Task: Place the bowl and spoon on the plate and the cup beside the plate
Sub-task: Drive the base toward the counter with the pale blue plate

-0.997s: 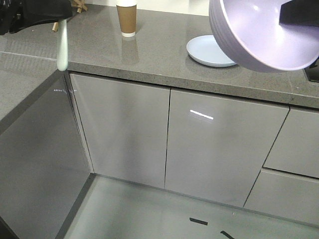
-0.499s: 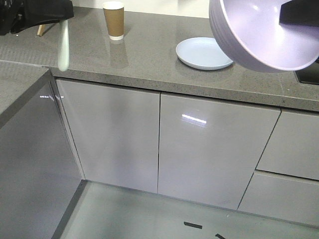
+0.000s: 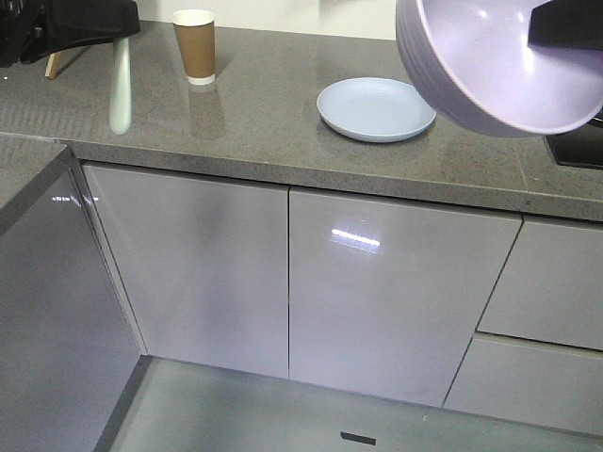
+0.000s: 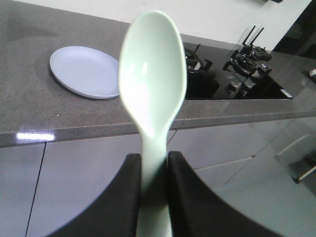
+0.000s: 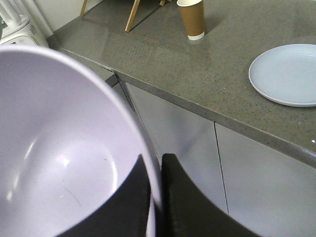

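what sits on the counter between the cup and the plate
Nothing: between the cup and the plate the counter is bare, seen in the front view.

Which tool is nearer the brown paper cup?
Left. The left tool, gripping the mint-green plastic spoon, hangs just left of the brown paper cup; the right tool, holding the lavender plastic bowl, is far to its right, past the pale blue plate.

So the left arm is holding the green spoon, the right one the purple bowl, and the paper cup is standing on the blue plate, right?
Not quite. The cup stands on the bare counter, well apart from the plate, which is empty; the front-facing view shows it. The rest is right: left gripper on the spoon, right gripper on the bowl.
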You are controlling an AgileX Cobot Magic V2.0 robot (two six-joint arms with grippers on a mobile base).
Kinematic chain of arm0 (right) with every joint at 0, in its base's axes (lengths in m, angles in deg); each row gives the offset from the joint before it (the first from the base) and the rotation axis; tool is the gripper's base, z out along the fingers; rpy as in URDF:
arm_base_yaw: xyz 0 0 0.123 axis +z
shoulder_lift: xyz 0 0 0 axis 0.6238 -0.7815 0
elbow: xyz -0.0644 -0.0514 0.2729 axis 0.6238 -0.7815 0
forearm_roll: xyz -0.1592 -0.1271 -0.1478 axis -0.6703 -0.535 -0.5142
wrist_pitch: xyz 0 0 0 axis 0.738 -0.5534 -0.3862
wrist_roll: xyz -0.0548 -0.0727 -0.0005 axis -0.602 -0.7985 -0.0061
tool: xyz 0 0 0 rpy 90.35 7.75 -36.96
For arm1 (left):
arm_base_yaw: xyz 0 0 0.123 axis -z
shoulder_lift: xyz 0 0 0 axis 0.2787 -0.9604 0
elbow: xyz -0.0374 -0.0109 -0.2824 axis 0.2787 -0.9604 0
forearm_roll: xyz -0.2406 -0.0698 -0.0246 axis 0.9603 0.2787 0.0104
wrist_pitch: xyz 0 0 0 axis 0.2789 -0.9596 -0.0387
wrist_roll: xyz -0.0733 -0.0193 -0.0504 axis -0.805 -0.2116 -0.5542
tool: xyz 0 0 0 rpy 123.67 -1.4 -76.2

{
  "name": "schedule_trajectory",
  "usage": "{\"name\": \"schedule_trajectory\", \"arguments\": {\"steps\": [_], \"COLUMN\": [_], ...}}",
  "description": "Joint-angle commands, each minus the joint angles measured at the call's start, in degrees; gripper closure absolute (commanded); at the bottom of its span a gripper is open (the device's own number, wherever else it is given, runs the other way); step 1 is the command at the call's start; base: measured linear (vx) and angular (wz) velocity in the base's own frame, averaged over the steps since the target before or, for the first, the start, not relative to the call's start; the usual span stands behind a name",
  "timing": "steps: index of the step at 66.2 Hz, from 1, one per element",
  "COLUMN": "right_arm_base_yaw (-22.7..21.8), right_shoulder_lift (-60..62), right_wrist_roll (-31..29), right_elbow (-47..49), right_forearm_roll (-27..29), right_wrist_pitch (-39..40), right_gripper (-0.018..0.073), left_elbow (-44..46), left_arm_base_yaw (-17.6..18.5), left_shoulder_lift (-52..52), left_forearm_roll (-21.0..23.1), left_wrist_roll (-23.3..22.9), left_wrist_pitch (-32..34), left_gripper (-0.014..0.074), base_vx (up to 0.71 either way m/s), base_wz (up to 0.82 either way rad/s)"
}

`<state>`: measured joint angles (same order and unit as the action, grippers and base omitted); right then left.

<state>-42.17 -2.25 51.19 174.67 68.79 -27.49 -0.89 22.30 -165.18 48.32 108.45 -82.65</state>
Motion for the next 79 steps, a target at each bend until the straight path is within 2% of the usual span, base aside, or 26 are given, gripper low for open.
{"name": "schedule_trajectory", "arguments": {"steps": [1, 79], "right_arm_base_yaw": [-0.2, -0.2], "right_shoulder_lift": [1.2, 1.2], "right_wrist_roll": [-0.2, -0.2], "right_elbow": [1.7, 1.7], "right_forearm_roll": [2.8, 2.8], "right_wrist_pitch": [3.0, 3.0], "right_gripper": [0.057, 0.057], "left_elbow": [1.4, 1.4], "left_arm_base_yaw": [-0.1, -0.1], "left_shoulder_lift": [1.6, 1.6], "left_forearm_roll": [3.2, 3.2], "left_wrist_roll": [0.0, 0.0], "left_wrist_pitch": [2.3, 2.3], "left_gripper": [0.0603, 0.0603], "base_vx": [0.08, 0.08], "base_wz": [0.0, -0.01]}}
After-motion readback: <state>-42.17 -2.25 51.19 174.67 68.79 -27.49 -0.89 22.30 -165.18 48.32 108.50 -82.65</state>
